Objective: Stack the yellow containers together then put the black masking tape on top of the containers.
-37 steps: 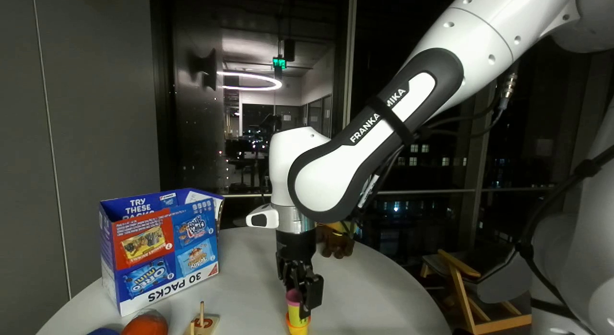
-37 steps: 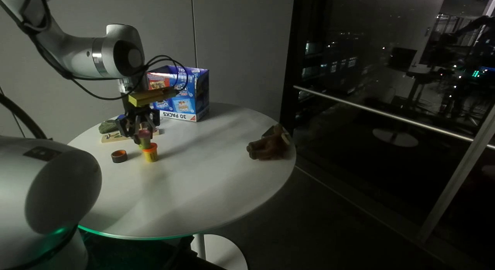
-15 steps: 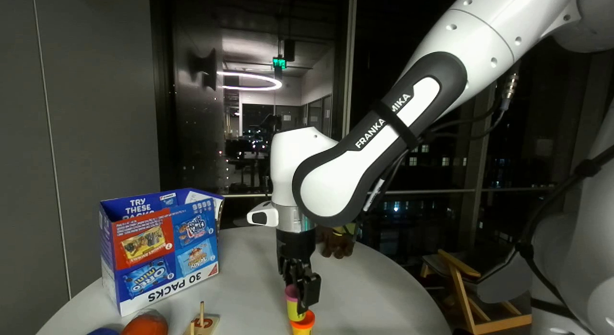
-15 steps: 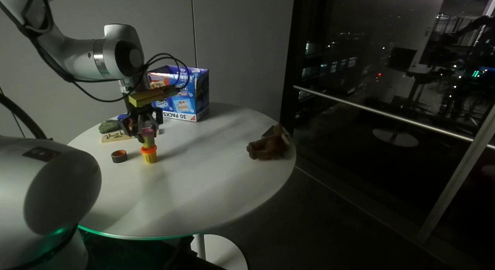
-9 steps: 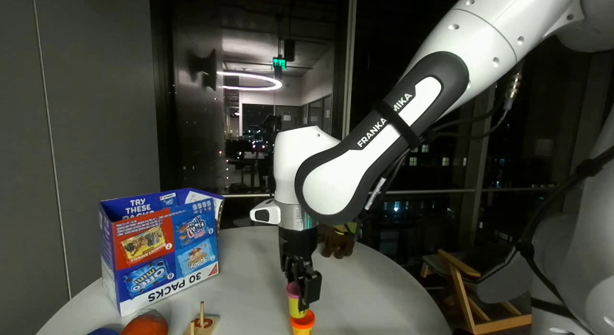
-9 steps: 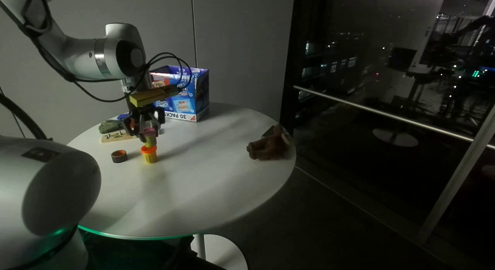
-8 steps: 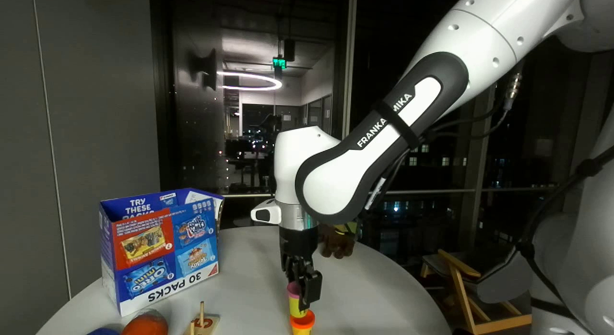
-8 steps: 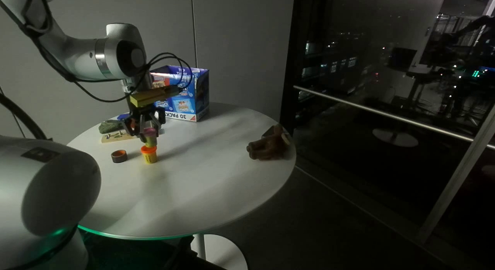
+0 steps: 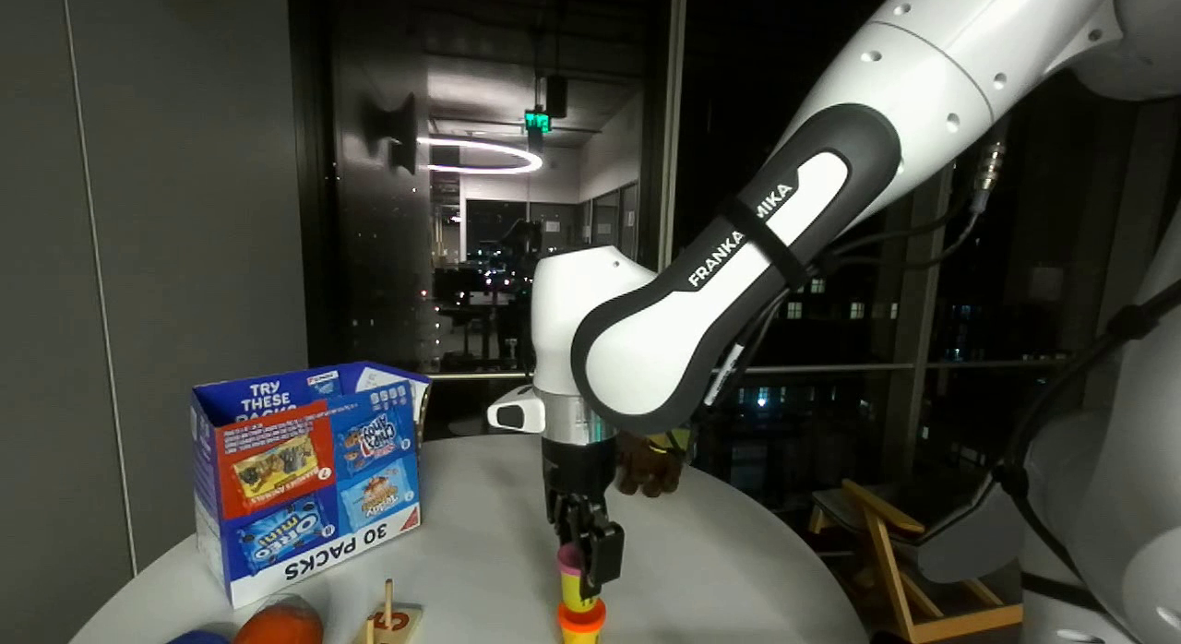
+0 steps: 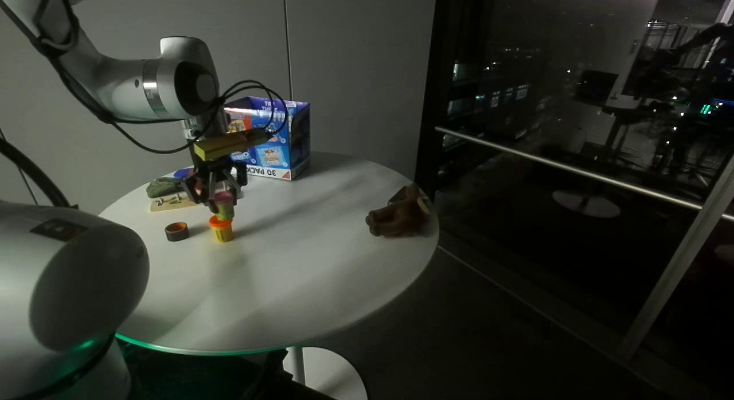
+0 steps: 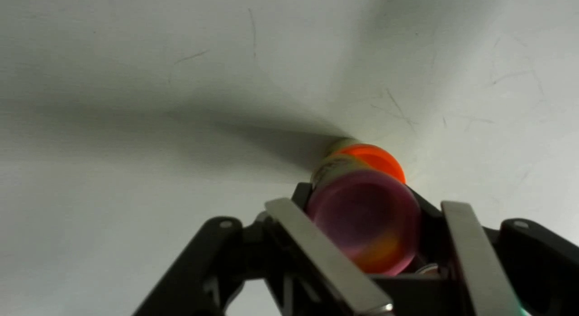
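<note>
Wrist view, held container point(image 11: 364, 213) upright, lid point(image 11: 362, 227) up

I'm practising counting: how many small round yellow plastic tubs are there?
2: pink-lidded tub in the black gripper; orange-lidded tub beneath it, on the round white table. Others may be hidden.

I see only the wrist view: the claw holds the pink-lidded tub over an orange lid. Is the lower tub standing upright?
Observer: Yes, upright. In an exterior view, the orange-lidded yellow tub stands on the white table.
Operator: Thank you. What is lying near it?
Observer: The black masking tape lies beside it, not touching.
Operator: And is there something tall on this table?
Observer: Yes, a blue snack carton stands there, apart from the tub.
</note>
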You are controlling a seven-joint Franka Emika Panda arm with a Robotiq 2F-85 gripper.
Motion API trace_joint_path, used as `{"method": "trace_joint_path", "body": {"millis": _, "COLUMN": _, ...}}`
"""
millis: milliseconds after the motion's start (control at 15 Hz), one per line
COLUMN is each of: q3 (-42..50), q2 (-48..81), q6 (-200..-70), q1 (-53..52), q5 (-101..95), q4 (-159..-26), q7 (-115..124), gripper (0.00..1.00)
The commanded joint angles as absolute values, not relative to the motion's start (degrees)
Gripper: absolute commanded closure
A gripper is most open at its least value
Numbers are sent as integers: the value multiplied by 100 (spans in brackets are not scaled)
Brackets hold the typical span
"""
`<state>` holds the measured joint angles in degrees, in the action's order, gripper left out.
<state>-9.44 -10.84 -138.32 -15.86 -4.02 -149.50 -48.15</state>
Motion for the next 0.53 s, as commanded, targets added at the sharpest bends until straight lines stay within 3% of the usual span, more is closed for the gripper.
{"method": "trace_joint_path", "body": {"millis": 0, "q3": -954, "q2": -1245, "q6": -13876, "q1": -1589, "q5": -426, "q4": -15045, "q7": -4770, "gripper": 76}}
{"method": "trace_joint_path", "body": {"millis": 467, "q3": -951, "q2": -1240, "q6": -13681, "q1": -1595, "q5": -393, "q4": -14993, "q7": -4783, "gripper": 76}}
